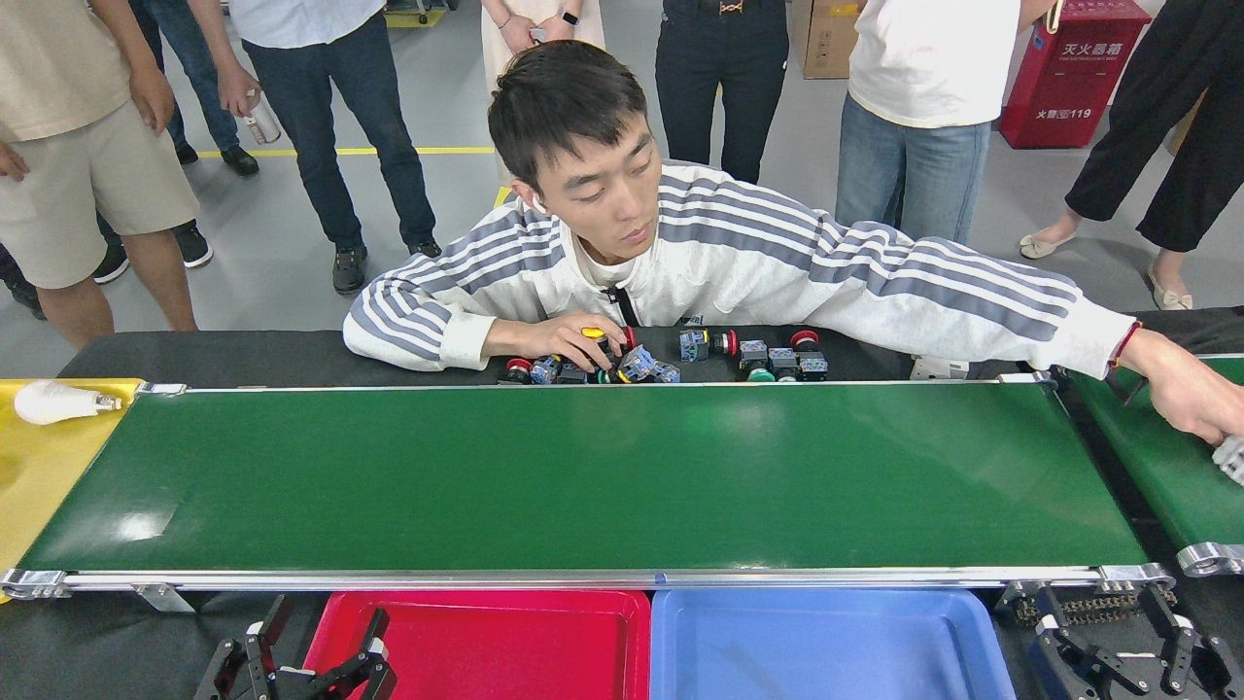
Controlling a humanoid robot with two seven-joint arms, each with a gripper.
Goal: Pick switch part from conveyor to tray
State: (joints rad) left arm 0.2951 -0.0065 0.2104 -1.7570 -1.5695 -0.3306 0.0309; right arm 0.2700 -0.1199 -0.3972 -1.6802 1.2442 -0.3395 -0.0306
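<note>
Switch parts [680, 358] sit in a cluster on the black table behind the conveyor [583, 476], a person's hand [559, 340] on them. Left gripper [311, 656] and right gripper [1118, 651] both spread wide, low by the red tray [486, 608] and blue tray [826, 608].

A single head view looks forward and steeply down from above the near edge of the conveyor [583, 476], which runs across nearly the full width. The left gripper [309, 653] and right gripper [1118, 651] sit at the bottom corners, closest to the lens. Just beyond and between them lie the red tray [486, 608] and blue tray [826, 608]. Far across the belt from both grippers, a person in a striped top [739, 262] faces the camera.
</note>
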